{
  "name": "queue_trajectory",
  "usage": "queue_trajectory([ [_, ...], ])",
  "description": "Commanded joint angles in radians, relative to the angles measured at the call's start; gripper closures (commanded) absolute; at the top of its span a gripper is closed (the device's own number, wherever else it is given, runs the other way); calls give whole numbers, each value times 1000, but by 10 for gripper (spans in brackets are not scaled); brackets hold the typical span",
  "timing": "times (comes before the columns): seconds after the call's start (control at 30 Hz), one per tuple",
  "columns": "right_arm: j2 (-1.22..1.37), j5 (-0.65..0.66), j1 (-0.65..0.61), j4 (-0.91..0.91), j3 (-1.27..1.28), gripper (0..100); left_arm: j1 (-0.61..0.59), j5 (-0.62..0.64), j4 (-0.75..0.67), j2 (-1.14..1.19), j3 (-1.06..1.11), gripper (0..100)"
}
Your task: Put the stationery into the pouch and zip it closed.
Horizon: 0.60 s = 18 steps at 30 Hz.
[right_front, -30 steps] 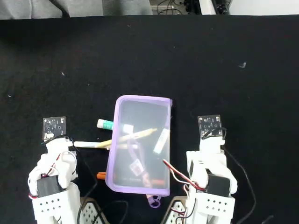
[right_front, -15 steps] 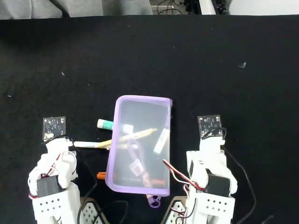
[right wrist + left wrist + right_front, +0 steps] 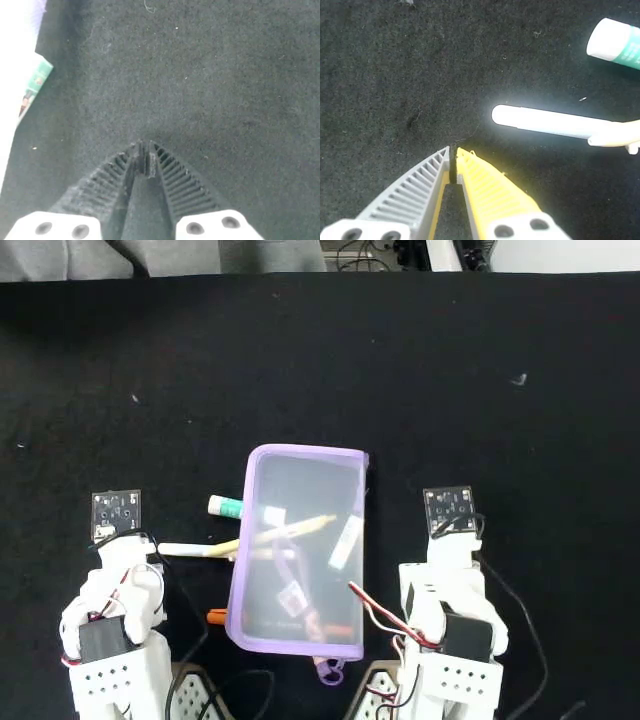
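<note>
A flat rectangular pouch with purple trim and a clear face lies on the black cloth-covered table, between the two arms. Its purple zip pull is at the end nearest them. A pale yellow pencil and small labelled pieces show across the clear face. Just beside the pouch's left edge lie a white tube with a green end, a white pen and a small orange item. The left gripper hangs over bare cloth near the pen, its grey and yellow fingers pressed together on nothing. The right gripper, on the pouch's other side, is likewise closed and empty.
</note>
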Motion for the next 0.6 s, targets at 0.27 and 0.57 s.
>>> queue_trajectory([
  [0.27, -84, 5, 11, 5, 1, 975, 16, -5, 6, -6, 24, 970],
  [0.57, -84, 2, 5, 5, 1, 975, 16, -5, 6, -6, 24, 970],
])
